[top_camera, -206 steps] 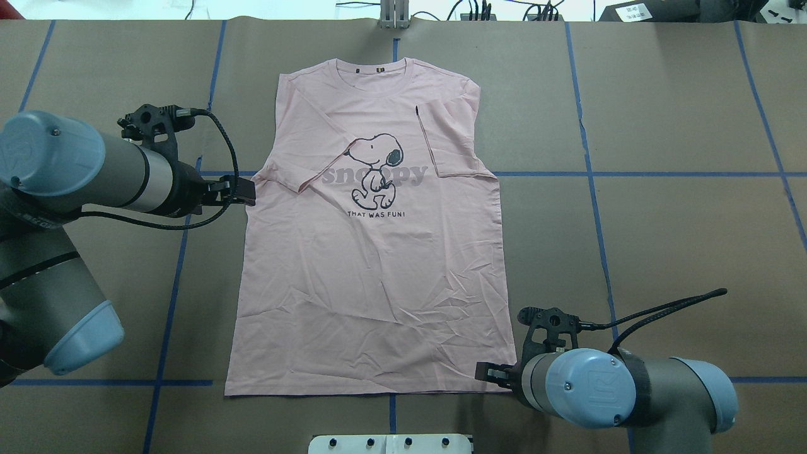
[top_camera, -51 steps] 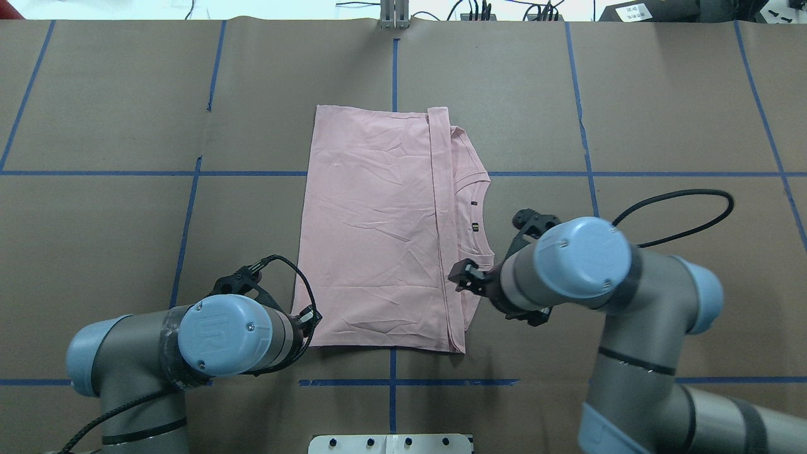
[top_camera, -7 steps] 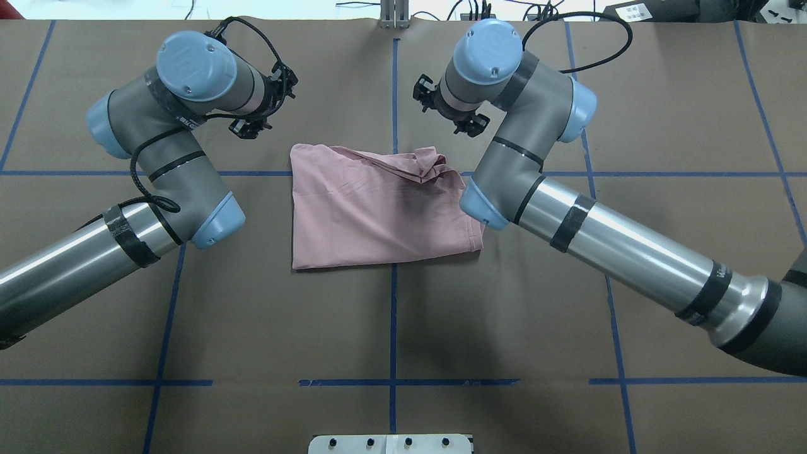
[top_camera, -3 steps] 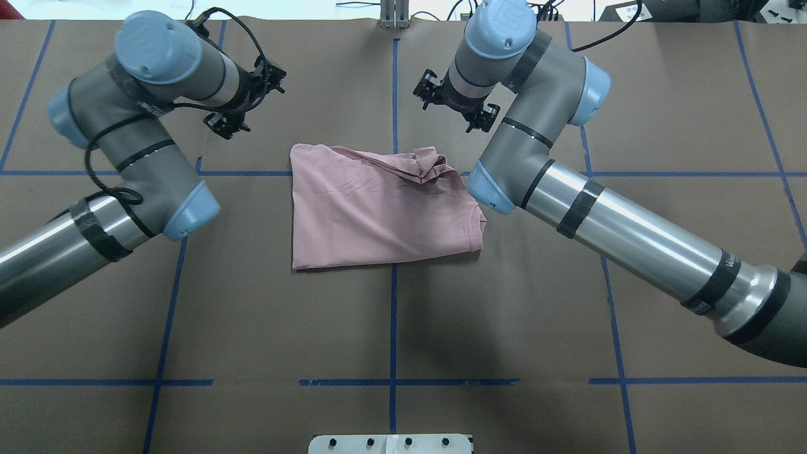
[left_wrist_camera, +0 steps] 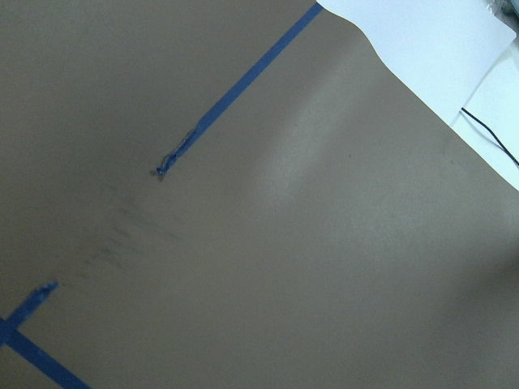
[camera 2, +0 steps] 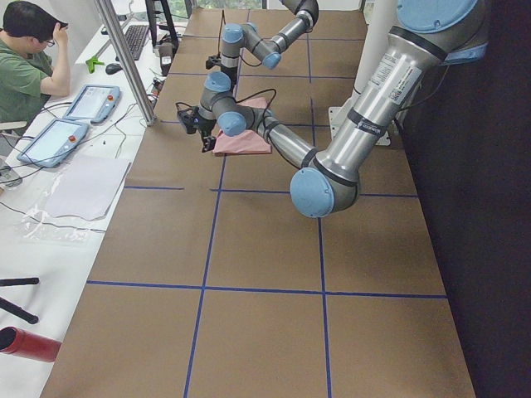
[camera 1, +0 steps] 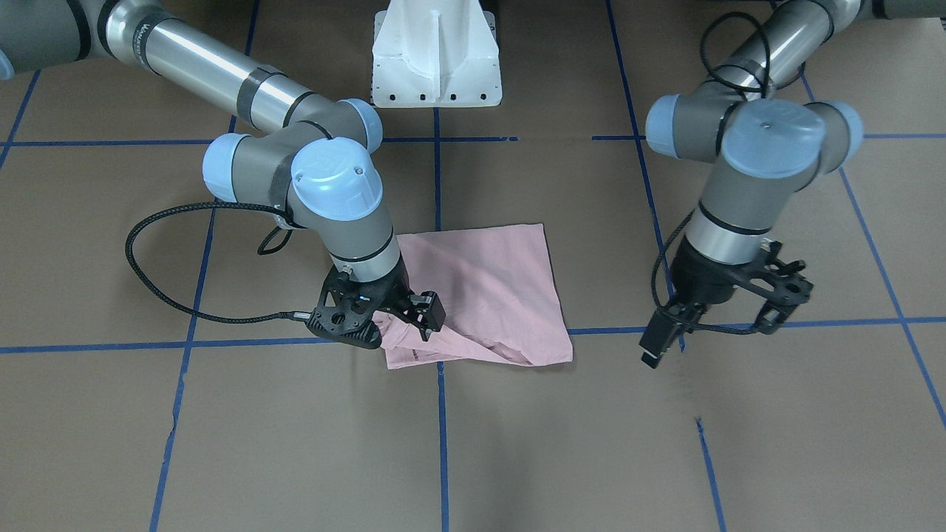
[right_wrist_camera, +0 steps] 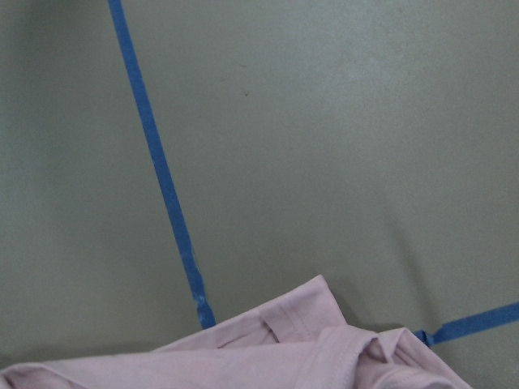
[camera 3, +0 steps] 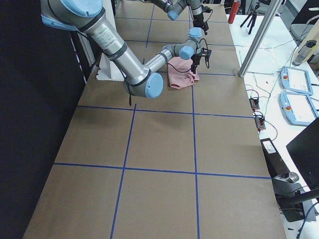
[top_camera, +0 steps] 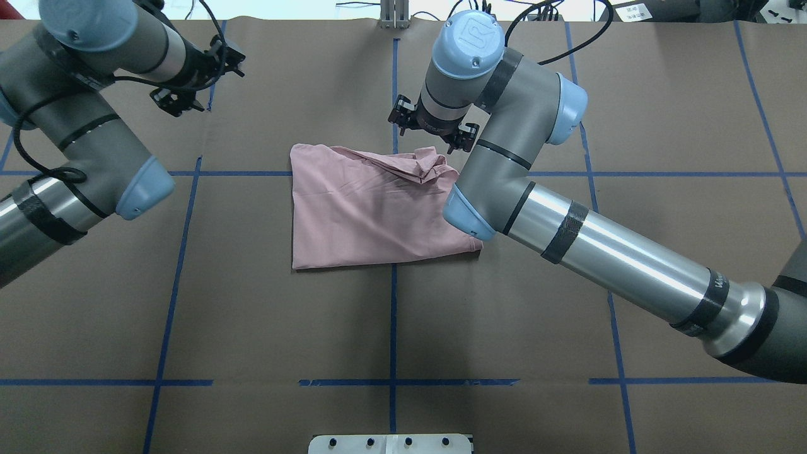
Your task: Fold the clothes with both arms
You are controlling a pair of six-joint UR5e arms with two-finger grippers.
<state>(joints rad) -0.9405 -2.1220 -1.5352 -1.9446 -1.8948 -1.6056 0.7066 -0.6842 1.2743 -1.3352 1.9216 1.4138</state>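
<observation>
The pink T-shirt (top_camera: pixel 372 214) lies near the middle of the brown table (camera 1: pixel 222 443), folded down to a rough rectangle with its print hidden. Most of its face is flat and lightly creased, but the far right corner (top_camera: pixel 429 165) is heaped in soft ridges, with a stitched edge showing. The right gripper (camera 1: pixel 423 318) hangs directly over that rumpled corner, well clear of the cloth. Its fingers are apart, not pinching fabric. The left gripper (camera 1: pixel 654 347) hangs clear of the shirt, well off to its own side near a blue tape line (camera 1: pixel 850 322); its fingers are apart too. The folding looks near its end, with tidying the step in hand. The next move would call for the right fingers to pinch only the top layers of the limp knit and draw them outward to flatten the bunch — without dragging the whole stack across the smooth table.
</observation>
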